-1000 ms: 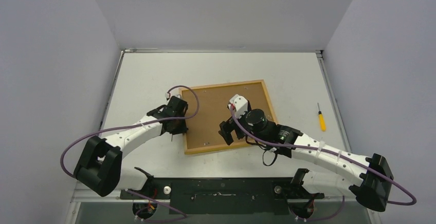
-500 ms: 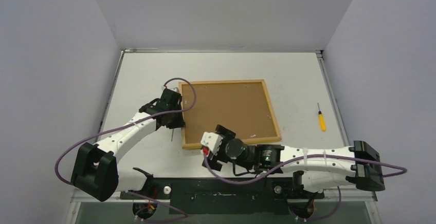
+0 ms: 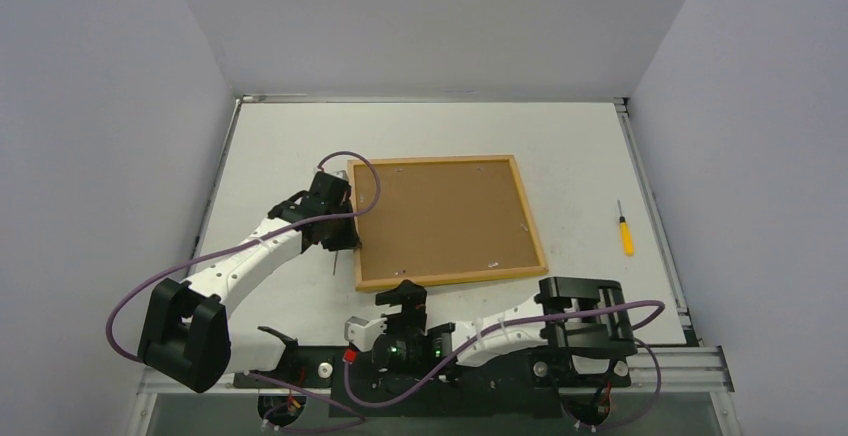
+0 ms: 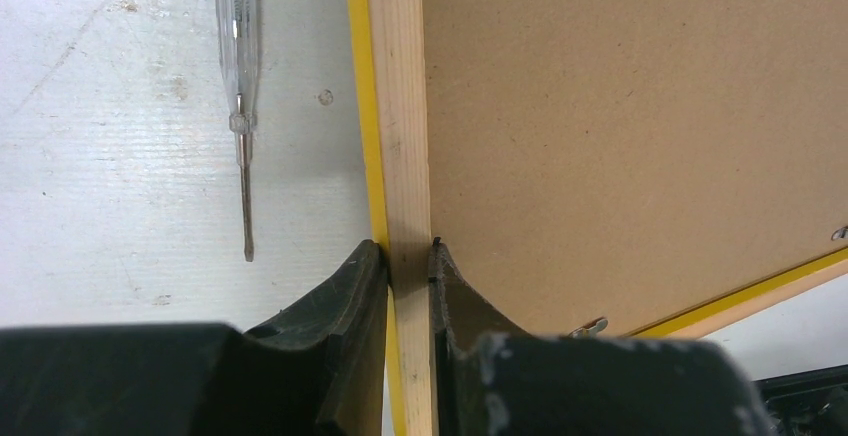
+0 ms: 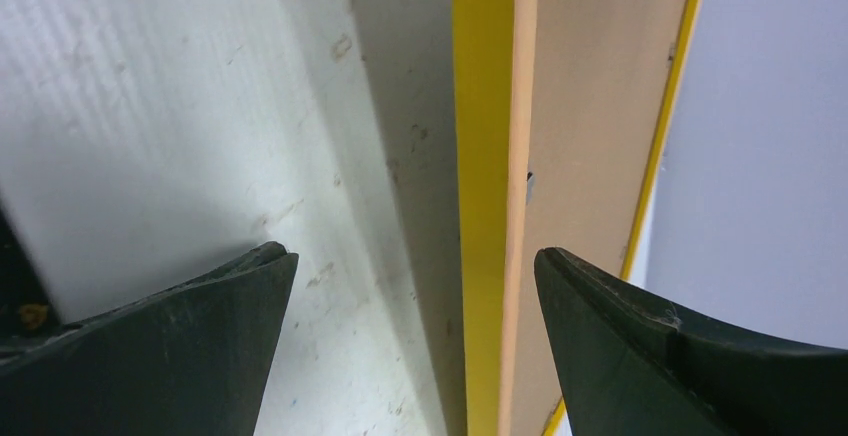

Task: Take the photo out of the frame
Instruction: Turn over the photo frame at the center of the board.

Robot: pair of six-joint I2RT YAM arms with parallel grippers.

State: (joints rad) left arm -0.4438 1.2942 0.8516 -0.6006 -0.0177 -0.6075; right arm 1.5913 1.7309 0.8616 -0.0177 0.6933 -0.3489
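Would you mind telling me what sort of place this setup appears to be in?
Most likely a robotics lab test cell: a white table boxed in by plain grey walls, a left arm and right arm bolted at its near edge, and staged props: a frame lying back-up and a screwdriver.

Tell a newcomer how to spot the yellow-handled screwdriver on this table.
Start at the big frame lying back-up in the middle of the white table. Look right of it, toward the table's right edge: the yellow-handled screwdriver lies alone there. Its handle colour sets it apart from the clear-handled screwdriver beside the frame's left rim.
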